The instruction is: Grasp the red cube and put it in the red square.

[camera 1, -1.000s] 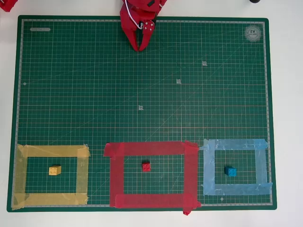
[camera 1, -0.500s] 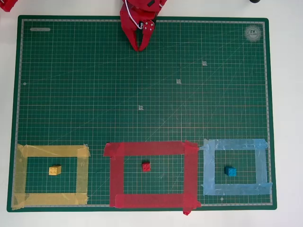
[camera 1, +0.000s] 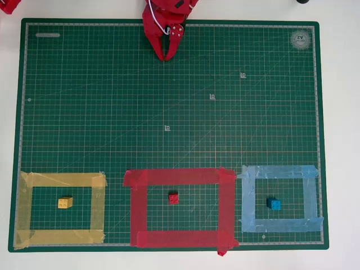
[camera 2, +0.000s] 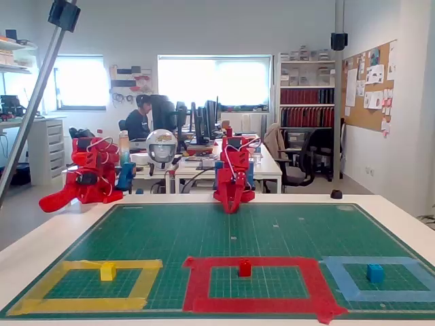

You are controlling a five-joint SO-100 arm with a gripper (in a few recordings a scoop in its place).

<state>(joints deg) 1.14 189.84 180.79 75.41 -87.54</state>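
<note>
- On the left in the overhead view I see a small yellow plastic cube inside a yellow tape frame on the green gridded cutting mat.
- Centre: the tiny plain red cube sits inside the large red square of wide tape strips, clear of every strip; the fixed view agrees.
- Top centre: the red two-finger gripper rests at the mat's far edge, tips together, holding nothing, well apart from the red cube.
- Right: a small blue cube inside a light-blue tape frame.
</note>
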